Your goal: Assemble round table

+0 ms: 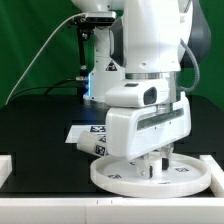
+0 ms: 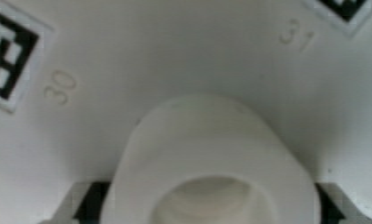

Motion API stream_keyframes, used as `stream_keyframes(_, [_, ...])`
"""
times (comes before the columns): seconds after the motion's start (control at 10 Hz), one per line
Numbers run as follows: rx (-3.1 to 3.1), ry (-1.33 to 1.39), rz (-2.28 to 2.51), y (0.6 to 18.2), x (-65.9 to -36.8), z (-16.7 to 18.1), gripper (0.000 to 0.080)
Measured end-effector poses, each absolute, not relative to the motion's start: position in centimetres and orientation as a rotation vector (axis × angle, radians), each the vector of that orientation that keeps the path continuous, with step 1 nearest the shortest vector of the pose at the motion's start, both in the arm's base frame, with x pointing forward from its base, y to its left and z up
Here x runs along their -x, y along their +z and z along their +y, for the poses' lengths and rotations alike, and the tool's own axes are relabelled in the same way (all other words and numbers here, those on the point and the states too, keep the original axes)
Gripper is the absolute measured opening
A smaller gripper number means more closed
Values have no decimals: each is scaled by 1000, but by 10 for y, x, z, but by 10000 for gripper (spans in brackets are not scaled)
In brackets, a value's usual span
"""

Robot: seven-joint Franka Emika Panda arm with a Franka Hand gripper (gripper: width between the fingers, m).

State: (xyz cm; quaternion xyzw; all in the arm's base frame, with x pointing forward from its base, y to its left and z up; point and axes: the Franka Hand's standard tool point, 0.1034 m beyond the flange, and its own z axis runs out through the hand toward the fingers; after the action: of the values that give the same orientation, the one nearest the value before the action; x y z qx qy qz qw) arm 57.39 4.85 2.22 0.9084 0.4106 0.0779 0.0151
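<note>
The large rimmed round disc [image 1: 118,181] lies flat at the front of the black table. My gripper [image 1: 160,163] stands straight above its middle, closing on the short cylindrical post [image 1: 158,166], which is upright on or just above the disc. In the wrist view the post [image 2: 201,140] fills the space between my dark fingers [image 2: 89,203], with my gripper [image 2: 204,206] around it. The disc's top [image 2: 165,50] spreads behind it, with square tags [image 2: 9,48] beside the numbers 30 and 31. The cross-shaped piece is out of view.
The marker board [image 1: 84,133] lies on the table behind the disc, partly hidden by the arm. White blocks stand at the front on the exterior view's left [image 1: 5,166] and right [image 1: 216,163]. A green backdrop stands behind the table.
</note>
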Motion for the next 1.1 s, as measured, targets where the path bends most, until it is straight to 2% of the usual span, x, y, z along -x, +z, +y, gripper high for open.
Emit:
stream_keyframes(0.6, [-2837,263,1249,22,-576,45,389])
stream_keyframes(1.1, [-2878,215,1204,11,-565,54,351])
